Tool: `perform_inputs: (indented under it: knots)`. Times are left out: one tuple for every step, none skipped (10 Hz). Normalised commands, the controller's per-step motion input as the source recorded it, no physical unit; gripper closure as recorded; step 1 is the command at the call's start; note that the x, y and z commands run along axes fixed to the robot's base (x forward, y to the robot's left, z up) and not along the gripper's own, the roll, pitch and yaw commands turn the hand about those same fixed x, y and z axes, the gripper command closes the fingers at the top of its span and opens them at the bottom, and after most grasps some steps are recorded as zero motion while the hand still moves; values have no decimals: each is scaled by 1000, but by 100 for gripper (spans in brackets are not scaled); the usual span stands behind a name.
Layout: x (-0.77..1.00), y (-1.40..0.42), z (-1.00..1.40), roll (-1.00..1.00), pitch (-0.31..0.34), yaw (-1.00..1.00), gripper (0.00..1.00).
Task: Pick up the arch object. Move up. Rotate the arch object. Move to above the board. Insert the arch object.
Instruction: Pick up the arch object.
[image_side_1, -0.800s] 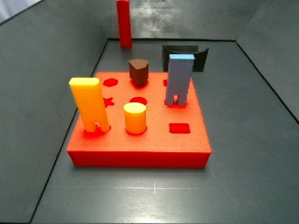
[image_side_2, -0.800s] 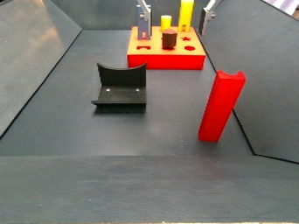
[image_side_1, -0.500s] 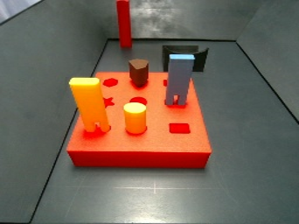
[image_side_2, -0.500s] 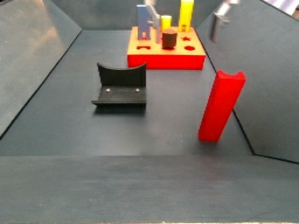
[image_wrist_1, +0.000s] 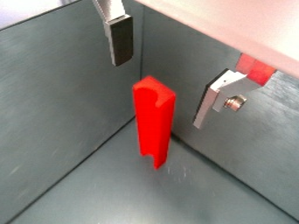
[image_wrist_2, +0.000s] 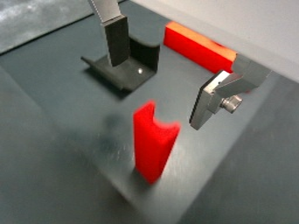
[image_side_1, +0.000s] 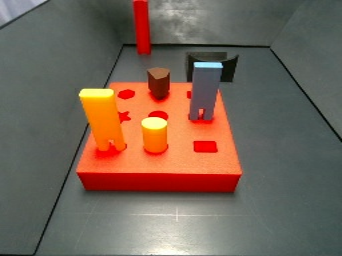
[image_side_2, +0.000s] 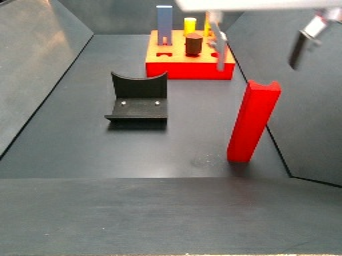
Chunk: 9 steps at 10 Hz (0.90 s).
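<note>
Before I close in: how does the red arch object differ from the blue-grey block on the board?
The arch object is bright red; the blue-grey block is blue-grey. The arch object stands on the dark floor, apart from the board; the blue-grey block stands in the board. The open gripper hangs above the arch object, not the blue-grey block. Both stand upright.

Both side views face oppositely across the board (image_side_1: 160, 150); wrist views look down.

The gripper (image_side_2: 262, 42) is cut off by the side view's upper edge
</note>
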Motion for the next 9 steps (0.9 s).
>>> perform_inputs:
  knots:
    - [-286, 314, -280, -54, -50, -294, 0]
    - [-200, 211, -280, -79, -60, -214, 0]
    - [0, 0, -354, -53, -90, -20, 0]
    - [0, 0, -400, -44, -114, 0, 0]
    - [0, -43, -431, -1, -107, 0, 0]
    - [0, -6, -437, 0, -96, 0, 0]
    - [3, -6, -446, 0, -94, 0, 0]
    - [60, -94, -403, 0, -84, 11, 0]
    - [40, -97, -274, 0, -69, 0, 0]
